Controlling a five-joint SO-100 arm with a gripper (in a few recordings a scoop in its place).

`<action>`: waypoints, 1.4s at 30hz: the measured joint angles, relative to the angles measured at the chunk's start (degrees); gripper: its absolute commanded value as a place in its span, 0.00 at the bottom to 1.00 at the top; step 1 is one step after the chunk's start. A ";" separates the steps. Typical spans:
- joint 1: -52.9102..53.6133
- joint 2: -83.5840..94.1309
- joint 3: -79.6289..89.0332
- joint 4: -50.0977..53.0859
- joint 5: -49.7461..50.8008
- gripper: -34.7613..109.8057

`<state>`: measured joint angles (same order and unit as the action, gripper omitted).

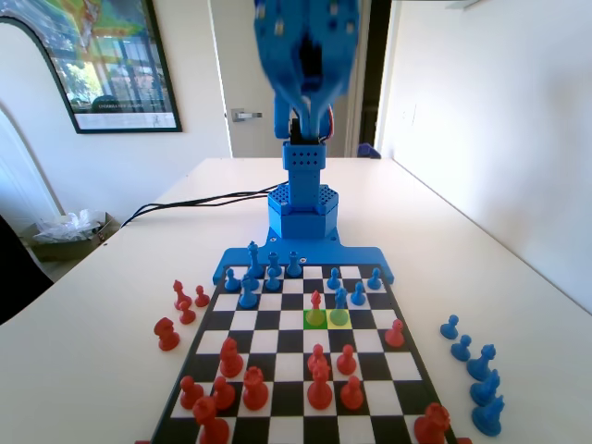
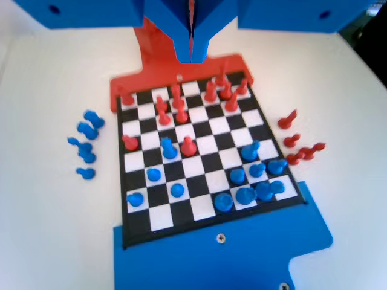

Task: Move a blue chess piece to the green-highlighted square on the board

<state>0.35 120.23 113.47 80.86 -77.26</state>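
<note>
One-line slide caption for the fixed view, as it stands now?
Blue arm's gripper raised above the board; blue chess piece stands beside a red pawn, on the yellow-highlighted square.

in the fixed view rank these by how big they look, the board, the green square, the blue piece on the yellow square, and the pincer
1. The board.
2. The pincer, blurred and cut off at the top edge.
3 and 4. The blue chess piece and the green-highlighted square look alike in size; unranked.

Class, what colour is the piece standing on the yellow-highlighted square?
Blue; the piece shows best in the fixed view.
</note>
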 measured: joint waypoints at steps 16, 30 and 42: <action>-0.62 -9.67 12.57 -17.23 -11.51 0.25; -2.20 -13.36 15.29 -24.87 -17.31 0.29; -1.49 -18.81 20.04 -36.83 -19.86 0.29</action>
<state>-1.14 101.43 133.51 44.03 -97.12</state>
